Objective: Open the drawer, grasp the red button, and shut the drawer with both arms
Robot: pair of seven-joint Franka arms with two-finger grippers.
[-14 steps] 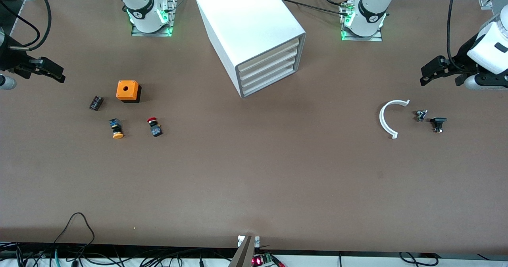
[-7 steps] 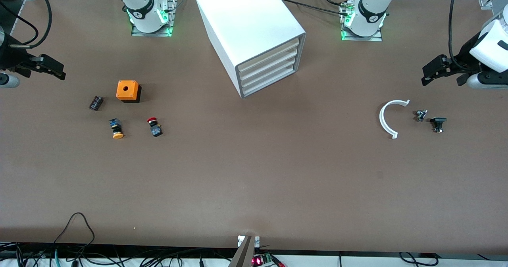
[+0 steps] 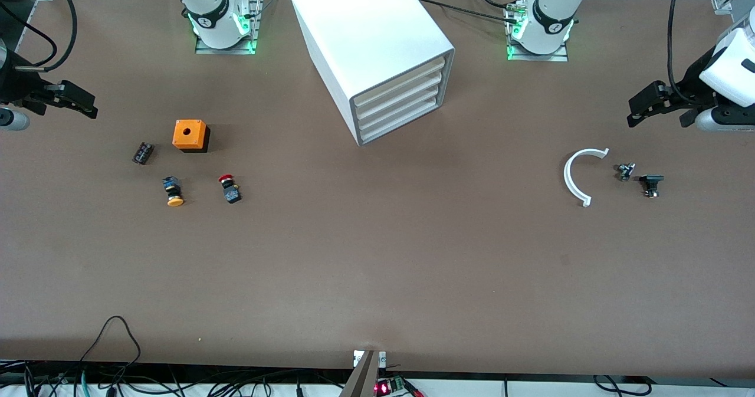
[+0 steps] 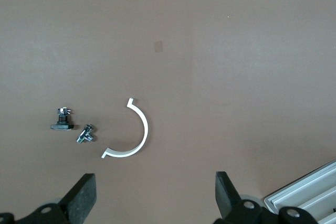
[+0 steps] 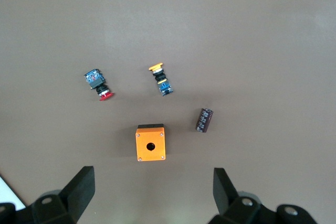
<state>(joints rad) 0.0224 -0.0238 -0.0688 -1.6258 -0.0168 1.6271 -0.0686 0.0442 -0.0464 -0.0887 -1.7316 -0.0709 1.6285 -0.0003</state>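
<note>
Four flat white drawer [image 3: 398,99] fronts flush; glossy red-capped button [image 5: 98,84] below spread right gripper [image 5: 152,192]; left gripper [image 4: 155,198] spread, empty.

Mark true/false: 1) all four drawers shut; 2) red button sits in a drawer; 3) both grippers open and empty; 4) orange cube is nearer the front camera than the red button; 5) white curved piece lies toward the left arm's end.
1) All four drawers of the cabinet are shut. True.
2) False: the red button lies on the table.
3) Left gripper and right gripper open, empty. True.
4) False: the orange cube is farther.
5) White curved piece. True.
</note>
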